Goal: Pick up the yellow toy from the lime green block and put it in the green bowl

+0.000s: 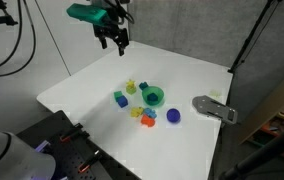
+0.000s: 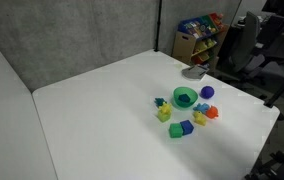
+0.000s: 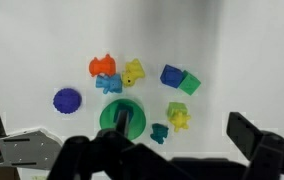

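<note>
The yellow toy (image 3: pixel 179 118) sits on the lime green block (image 3: pixel 173 107), between the green bowl (image 3: pixel 114 113) and open white table. In both exterior views the toy and block read as one small yellow-green lump (image 1: pixel 132 88) (image 2: pixel 164 113) beside the bowl (image 1: pixel 154 96) (image 2: pixel 184 97). My gripper (image 1: pixel 115 42) hangs high above the far part of the table, open and empty. In the wrist view its dark fingers (image 3: pixel 182 126) frame the toy from above, well apart from it. The gripper is out of frame in an exterior view.
Around the bowl lie a blue ball (image 3: pixel 67 100), an orange toy (image 3: pixel 102 66), a blockier yellow piece (image 3: pixel 132 72), a blue block (image 3: pixel 171 75), a green block (image 3: pixel 190 83) and a teal toy (image 3: pixel 160 132). A grey metal object (image 1: pixel 214 108) lies near the table edge.
</note>
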{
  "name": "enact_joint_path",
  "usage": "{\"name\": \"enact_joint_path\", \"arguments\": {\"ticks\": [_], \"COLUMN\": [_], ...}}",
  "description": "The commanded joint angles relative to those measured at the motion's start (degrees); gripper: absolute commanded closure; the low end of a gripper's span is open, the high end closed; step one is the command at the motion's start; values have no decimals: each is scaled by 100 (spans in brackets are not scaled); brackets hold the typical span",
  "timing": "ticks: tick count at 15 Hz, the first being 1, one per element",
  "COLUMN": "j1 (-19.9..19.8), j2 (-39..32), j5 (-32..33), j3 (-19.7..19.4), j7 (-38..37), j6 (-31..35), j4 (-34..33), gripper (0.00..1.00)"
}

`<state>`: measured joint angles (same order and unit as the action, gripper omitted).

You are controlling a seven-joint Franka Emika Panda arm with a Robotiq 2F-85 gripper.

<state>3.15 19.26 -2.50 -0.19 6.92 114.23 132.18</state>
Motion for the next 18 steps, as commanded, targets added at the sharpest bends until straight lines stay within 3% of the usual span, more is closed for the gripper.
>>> {"name": "enact_joint_path", "arguments": {"ticks": [1,10,18], "j1": [53,236,648], "j2": [-942,-3076,-5016], "j5": [-163,-125,4], "j3": [111,459,542], "j7": [-153,-643,-1173], "j6": [91,510,821], "j4": [-730,-2150,-3609], "gripper": [0,0,0]}}
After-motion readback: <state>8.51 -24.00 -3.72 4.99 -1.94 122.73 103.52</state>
